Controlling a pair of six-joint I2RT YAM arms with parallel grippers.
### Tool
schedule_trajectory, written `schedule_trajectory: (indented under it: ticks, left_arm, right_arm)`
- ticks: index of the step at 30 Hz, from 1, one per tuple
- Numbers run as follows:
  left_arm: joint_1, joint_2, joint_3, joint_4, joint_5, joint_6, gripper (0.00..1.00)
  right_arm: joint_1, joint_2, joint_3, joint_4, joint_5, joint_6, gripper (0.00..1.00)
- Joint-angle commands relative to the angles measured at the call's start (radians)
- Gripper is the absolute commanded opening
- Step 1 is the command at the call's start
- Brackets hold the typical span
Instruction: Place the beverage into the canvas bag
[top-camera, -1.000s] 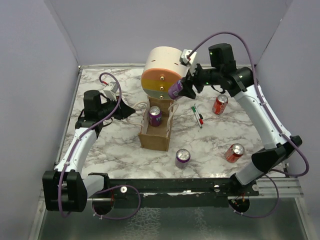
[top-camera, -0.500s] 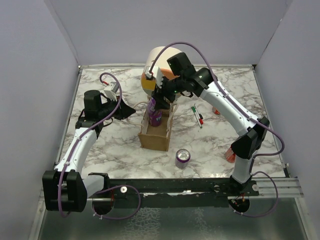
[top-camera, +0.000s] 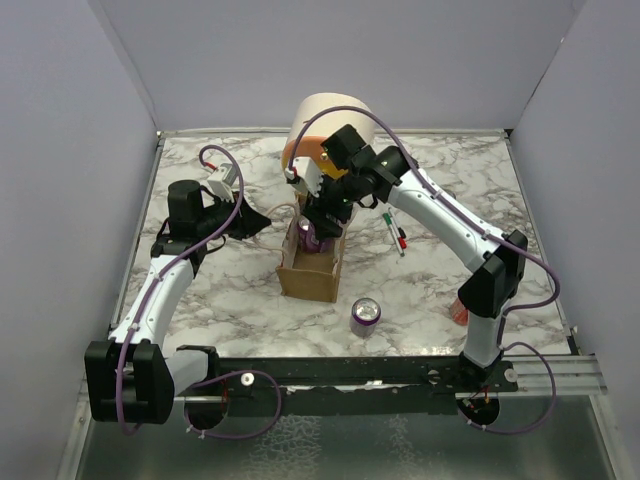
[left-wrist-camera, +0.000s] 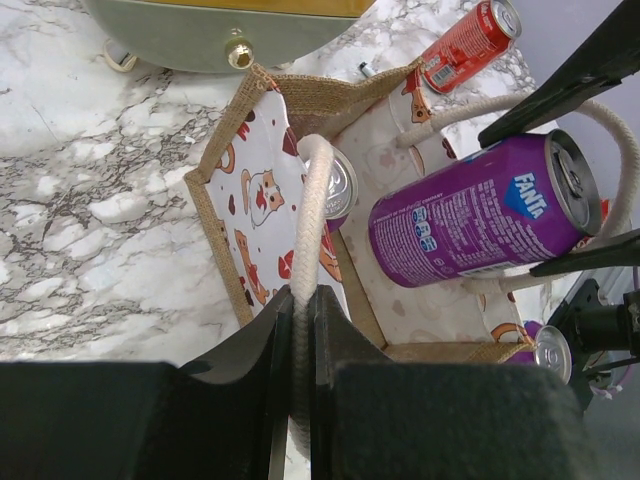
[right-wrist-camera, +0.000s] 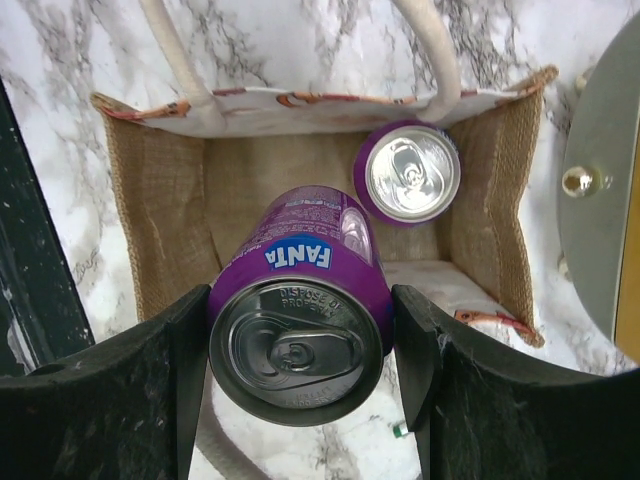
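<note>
though unclear from above, an upright can (right-wrist-camera: 412, 172) inside the canvas bag (right-wrist-camera: 160, 200)

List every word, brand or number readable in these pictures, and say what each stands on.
"FANTA": side of the held purple can.
"DISPOSE OF PROPERLY": embossed on that can's lid, barely legible.
Small print panel on the same can: too small to read.
Label on the red can: too blurred to read.

Left gripper (left-wrist-camera: 302, 300) pinched closed, right gripper (right-wrist-camera: 300, 345) clamped, right arm (top-camera: 450, 218) arched inward
</note>
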Motion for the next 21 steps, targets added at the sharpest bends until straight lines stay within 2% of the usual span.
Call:
schedule_trajectory:
  ticks: [1, 7, 21]
  left_arm:
    - [-0.005, -0.005, 0.001, 0.009, -0.015, 0.001, 0.0]
    - [-0.005, -0.015, -0.004, 0.012, -0.016, 0.002, 0.0]
    - [-0.005, -0.028, -0.014, 0.015, -0.018, 0.001, 0.0]
  right_arm:
    - [0.008, 0.009, 0.025, 0.028, 0.09, 0.046, 0.01]
    - [0.007, 0.024, 0.022, 0.039, 0.181, 0.056, 0.01]
    - [0.007, 0.087, 0.016, 0.067, 0.255, 0.062, 0.01]
